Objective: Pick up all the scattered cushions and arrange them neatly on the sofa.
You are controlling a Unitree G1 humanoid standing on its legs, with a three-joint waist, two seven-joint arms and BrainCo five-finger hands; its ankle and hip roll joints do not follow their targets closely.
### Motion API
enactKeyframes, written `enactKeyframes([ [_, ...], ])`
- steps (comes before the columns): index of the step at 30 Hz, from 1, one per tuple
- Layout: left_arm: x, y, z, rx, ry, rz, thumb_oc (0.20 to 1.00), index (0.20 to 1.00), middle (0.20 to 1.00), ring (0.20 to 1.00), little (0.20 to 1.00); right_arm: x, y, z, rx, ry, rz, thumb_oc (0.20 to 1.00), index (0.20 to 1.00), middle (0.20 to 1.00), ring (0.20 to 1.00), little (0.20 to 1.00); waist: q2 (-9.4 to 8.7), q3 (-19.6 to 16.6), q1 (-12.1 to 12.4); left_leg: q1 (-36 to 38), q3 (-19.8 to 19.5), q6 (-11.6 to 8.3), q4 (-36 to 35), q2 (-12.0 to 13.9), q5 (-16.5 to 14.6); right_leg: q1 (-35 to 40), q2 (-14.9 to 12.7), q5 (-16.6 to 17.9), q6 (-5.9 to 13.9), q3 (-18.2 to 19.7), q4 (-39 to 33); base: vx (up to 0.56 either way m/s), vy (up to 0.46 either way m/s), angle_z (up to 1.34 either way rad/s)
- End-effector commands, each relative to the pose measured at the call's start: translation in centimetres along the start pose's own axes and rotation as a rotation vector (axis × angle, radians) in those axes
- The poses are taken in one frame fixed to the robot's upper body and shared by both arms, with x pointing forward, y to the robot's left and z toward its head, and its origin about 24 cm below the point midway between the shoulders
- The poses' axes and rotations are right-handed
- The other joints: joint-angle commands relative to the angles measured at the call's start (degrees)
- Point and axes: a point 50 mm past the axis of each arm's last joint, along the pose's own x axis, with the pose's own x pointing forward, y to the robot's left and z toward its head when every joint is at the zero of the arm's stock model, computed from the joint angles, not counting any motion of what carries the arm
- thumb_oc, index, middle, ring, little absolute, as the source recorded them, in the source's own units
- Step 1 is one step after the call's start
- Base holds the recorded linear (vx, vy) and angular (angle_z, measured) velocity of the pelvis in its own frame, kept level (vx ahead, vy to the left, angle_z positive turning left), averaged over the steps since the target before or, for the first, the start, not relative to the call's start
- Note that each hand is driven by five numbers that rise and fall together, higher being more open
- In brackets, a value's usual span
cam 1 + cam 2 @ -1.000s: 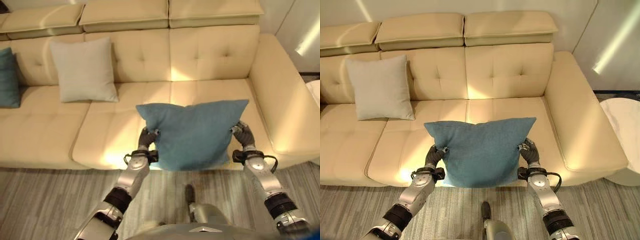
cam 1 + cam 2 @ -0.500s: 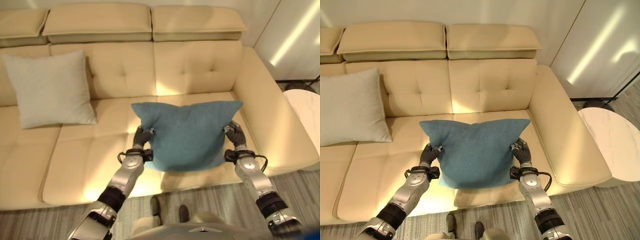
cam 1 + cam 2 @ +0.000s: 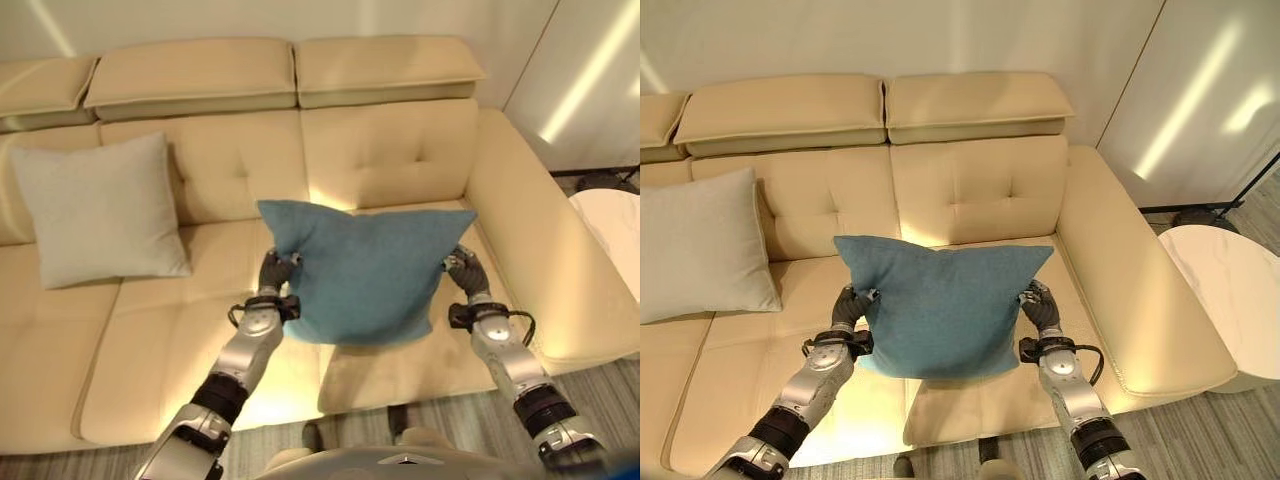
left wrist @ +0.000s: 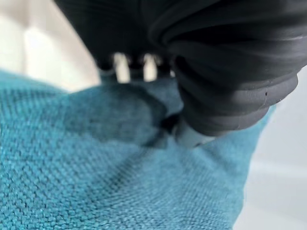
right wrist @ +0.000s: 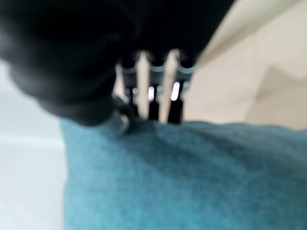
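While the blue cushion [image 3: 365, 270] hangs in the air in front of the robot, the left eye view shows it gripped at both side edges: the left hand [image 3: 275, 272] pinches the left edge near the upper corner, and the right hand [image 3: 462, 270] does the same on the right edge. The cushion is held upright over the seat of the cream sofa [image 3: 400, 160], clear of the seat and not yet touching the backrest. A light grey cushion [image 3: 100, 212] already leans against the backrest further to the left, well apart from the blue one.

From the right eye view the same layout reads clearly: the blue cushion sits between the two hands above the right-hand seat section, near the sofa's broad armrest, and a round white side table [image 3: 1230, 300] stands beyond that armrest.

Along the left wrist view, the thumb and fingers curl into the teal weave, bunching the fabric into a fold, so that hand is closed on the cushion.

Looking down the right wrist view, the fingers press over the cushion's edge with the thumb beside them, again clamped on the cloth.

As for progress, I judge one cushion placed, this one carried to the sofa but not set down; leaning it against the backrest remains.
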Motion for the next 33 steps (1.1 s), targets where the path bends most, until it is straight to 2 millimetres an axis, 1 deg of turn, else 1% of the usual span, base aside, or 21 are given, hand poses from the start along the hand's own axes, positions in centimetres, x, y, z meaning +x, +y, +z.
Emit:
enactKeyframes([
  [1, 1.4, -4.4, 6.3, -0.018, -0.266, -0.154, 0.200, 0.200, 0.200, 0.200, 0.200, 1.9, 2.3, 6.4, 0.044, -0.273, 0.070, 0.200, 0.200, 0.200, 0.200, 0.200, 0.44, -3.81, -0.22, -0.92, 3.03, -3.85, 0.29, -0.05, 1.45, 1.43, -0.88, -1.88, 4.10, -0.72, 0.52, 0.05, -0.056, 0.03],
  [4, 2.1, -4.4, 8.4, -0.021, -0.329, -0.133, 0.200, 0.200, 0.200, 0.200, 0.200, 2.8, 2.8, 8.8, 0.004, -0.344, 0.083, 0.200, 0.200, 0.200, 0.200, 0.200, 0.76, -3.34, -0.43, -2.22, 3.34, -4.06, 0.29, 0.28, 1.81, -0.04, -0.74, -1.62, 4.24, -0.69, 0.52, 0.00, -0.025, -0.01],
  [5, 2.1, -4.4, 8.4, -0.021, -0.329, -0.133, 0.200, 0.200, 0.200, 0.200, 0.200, 2.8, 2.8, 8.8, 0.004, -0.344, 0.083, 0.200, 0.200, 0.200, 0.200, 0.200, 0.76, -3.34, -0.43, -2.22, 3.34, -4.06, 0.29, 0.28, 1.81, -0.04, -0.74, -1.62, 4.24, -0.69, 0.52, 0.00, 0.000, 0.00],
  [6, 2.6, -4.7, 11.4, -0.026, -0.421, -0.131, 0.200, 0.200, 0.200, 0.200, 0.200, 3.6, 3.6, 11.5, -0.027, -0.420, 0.100, 0.200, 0.200, 0.200, 0.200, 0.200, 1.09, -2.99, -0.32, -3.81, 3.41, -4.24, 0.29, 0.36, 2.13, -1.57, -0.61, -1.35, 4.29, -0.44, 0.52, 0.00, 0.000, 0.00],
  [8, 2.8, -5.3, 13.9, -0.036, -0.496, -0.139, 0.200, 0.200, 0.200, 0.200, 0.200, 4.3, 3.8, 13.9, -0.051, -0.483, 0.097, 0.200, 0.200, 0.200, 0.200, 0.200, 1.26, -2.49, -0.07, -5.30, 3.13, -4.27, 0.29, 0.43, 2.46, -3.05, -0.59, -1.06, 4.28, -0.32, 0.52, -0.01, -0.013, -0.05],
  [10, 2.9, -5.7, 15.5, -0.043, -0.543, -0.144, 0.200, 0.200, 0.200, 0.200, 0.200, 4.6, 3.7, 15.3, -0.056, -0.517, 0.087, 0.200, 0.200, 0.200, 0.200, 0.200, 1.48, -2.16, -0.03, -6.74, 2.85, -4.37, 0.29, 0.35, 2.69, -4.44, -0.59, -0.86, 4.18, -0.24, 0.52, -0.01, 0.004, 0.03],
  [11, 3.0, -5.9, 16.9, -0.041, -0.580, -0.143, 0.200, 0.200, 0.200, 0.200, 0.200, 4.8, 3.7, 16.8, -0.068, -0.556, 0.079, 0.200, 0.200, 0.200, 0.200, 0.200, 1.58, -1.85, 0.13, -7.69, 2.59, -4.37, 0.29, 0.31, 2.84, -5.46, -0.63, -0.73, 4.16, -0.17, 0.52, -0.01, 0.006, 0.14],
  [12, 3.0, -5.9, 16.9, -0.041, -0.580, -0.143, 0.200, 0.200, 0.200, 0.200, 0.200, 4.8, 3.7, 16.8, -0.068, -0.556, 0.079, 0.200, 0.200, 0.200, 0.200, 0.200, 1.58, -1.85, 0.13, -7.69, 2.59, -4.37, 0.29, 0.31, 2.84, -5.46, -0.63, -0.73, 4.16, -0.17, 0.52, -0.05, 0.003, 0.11],
  [13, 3.1, -6.2, 18.6, -0.035, -0.628, -0.143, 0.200, 0.200, 0.200, 0.200, 0.200, 5.2, 3.6, 18.6, -0.076, -0.599, 0.065, 0.200, 0.200, 0.200, 0.200, 0.200, 1.70, -1.20, 0.31, -9.74, 2.24, -4.42, 0.29, 0.21, 3.18, -7.63, -0.62, -0.30, 4.04, 0.22, 0.52, -0.06, -0.002, 0.01],
  [14, 3.2, -6.4, 19.8, -0.026, -0.657, -0.143, 0.200, 0.200, 0.200, 0.200, 0.200, 5.4, 3.6, 20.0, -0.091, -0.633, 0.061, 0.200, 0.200, 0.200, 0.200, 0.200, 1.71, -0.82, 0.50, -11.08, 2.06, -4.35, 0.29, 0.14, 3.42, -9.16, -0.52, 0.01, 4.00, 0.39, 0.52, -0.11, -0.014, 0.01],
  [15, 3.3, -6.7, 22.7, -0.012, -0.727, -0.134, 0.200, 0.200, 0.200, 0.200, 0.200, 5.7, 3.8, 23.3, -0.117, -0.707, 0.045, 0.200, 0.200, 0.200, 0.200, 0.200, 1.75, -0.09, 1.06, -14.48, 1.63, -4.36, 0.29, 0.07, 4.20, -12.61, -0.39, 0.94, 3.92, 0.86, 0.52, -0.08, -0.019, -0.04],
  [17, 3.3, -6.9, 25.3, 0.010, -0.787, -0.115, 0.200, 0.200, 0.200, 0.200, 0.200, 5.8, 3.7, 26.1, -0.133, -0.765, 0.019, 0.200, 0.200, 0.200, 0.200, 0.200, 1.91, -0.07, 1.75, -17.75, 1.06, -4.76, 0.29, -0.03, 5.30, -15.60, -0.38, 1.90, 3.95, 1.09, 0.52, -0.03, -0.013, 0.02],
  [19, 3.3, -6.9, 27.3, 0.028, -0.831, -0.104, 0.200, 0.200, 0.200, 0.200, 0.200, 5.9, 3.7, 28.1, -0.166, -0.801, 0.006, 0.200, 0.200, 0.200, 0.200, 0.200, 1.90, -0.16, 2.20, -20.01, 0.49, -5.21, 0.29, 0.18, 6.02, -17.92, -0.19, 2.59, 4.18, 0.97, 0.52, -0.01, -0.012, 0.03],
  [20, 3.3, -6.9, 27.3, 0.028, -0.831, -0.104, 0.200, 0.200, 0.200, 0.200, 0.200, 5.9, 3.7, 28.1, -0.166, -0.801, 0.007, 0.200, 0.200, 0.200, 0.200, 0.200, 1.91, -0.21, 2.19, -20.09, 0.48, -5.21, 0.29, 0.18, 6.03, -17.99, -0.19, 2.60, 4.18, 0.96, 0.52, -0.01, -0.026, -0.03],
  [21, 3.2, -7.2, 28.2, 0.041, -0.852, -0.103, 0.200, 0.200, 0.200, 0.200, 0.200, 5.9, 3.7, 29.0, -0.179, -0.818, 0.000, 0.200, 0.200, 0.200, 0.200, 0.200, 1.78, -0.02, 2.47, -21.35, 0.06, -5.70, 0.29, 0.30, 6.53, -19.05, -0.15, 2.98, 4.27, 0.72, 0.52, 0.00, 0.000, 0.00],
  [22, 3.1, -7.3, 28.6, 0.042, -0.864, -0.108, 0.200, 0.200, 0.200, 0.200, 0.200, 5.8, 3.6, 29.4, -0.188, -0.829, -0.003, 0.200, 0.200, 0.200, 0.200, 0.200, 1.74, -0.25, 2.51, -22.46, -0.14, -5.89, 0.29, 0.33, 6.86, -20.12, -0.07, 3.16, 4.27, 0.49, 0.52, -0.02, -0.032, 0.00],
  [24, 3.2, -7.4, 28.8, 0.037, -0.860, -0.104, 0.200, 0.200, 0.200, 0.200, 0.200, 5.8, 3.5, 30.1, -0.211, -0.843, -0.013, 0.200, 0.200, 0.200, 0.200, 0.200, 1.57, -0.57, 2.56, -24.22, -0.55, -6.27, 0.29, 0.44, 7.27, -21.86, -0.10, 3.56, 4.34, 0.19, 0.52, -0.02, -0.020, 0.07],
  [26, 3.5, -7.3, 28.7, 0.037, -0.848, -0.096, 0.200, 0.200, 0.200, 0.200, 0.200, 5.9, 3.2, 30.8, -0.253, -0.852, -0.030, 0.200, 0.200, 0.200, 0.200, 0.200, 1.18, -1.13, 2.68, -26.25, -1.01, -6.66, 0.29, 0.51, 7.58, -23.78, 0.01, 3.86, 4.52, -0.08, 0.52, -0.01, -0.035, 0.15],
  [28, 3.9, -7.2, 28.1, 0.037, -0.818, -0.089, 0.200, 0.200, 0.200, 0.200, 0.200, 5.9, 3.0, 31.0, -0.265, -0.859, -0.047, 0.200, 0.200, 0.200, 0.200, 0.200, 0.86, -1.33, 2.52, -28.25, -1.23, -6.84, 0.29, 0.49, 8.12, -25.67, -0.09, 4.42, 4.67, -0.25, 0.52, 0.00, -0.025, 0.21],
  [31, 4.5, -7.1, 27.5, 0.070, -0.784, -0.069, 0.200, 0.200, 0.200, 0.200, 0.200, 6.2, 2.6, 31.3, -0.289, -0.850, -0.065, 0.200, 0.200, 0.200, 0.200, 0.200, 0.83, -0.72, 2.65, -29.60, -1.61, -7.20, 0.29, 0.53, 8.62, -27.02, -0.24, 4.70, 4.85, -0.43, 0.52, 0.01, 0.002, 0.14],
  [33, 4.8, -7.0, 27.8, 0.091, -0.779, -0.052, 0.200, 0.200, 0.200, 0.200, 0.200, 6.3, 2.5, 31.5, -0.311, -0.850, -0.079, 0.200, 0.200, 0.200, 0.200, 0.200, 0.98, -0.47, 2.66, -30.48, -1.88, -7.51, 0.29, 0.65, 8.75, -27.89, -0.33, 4.75, 4.89, -0.43, 0.52, 0.00, 0.000, 0.00],
])
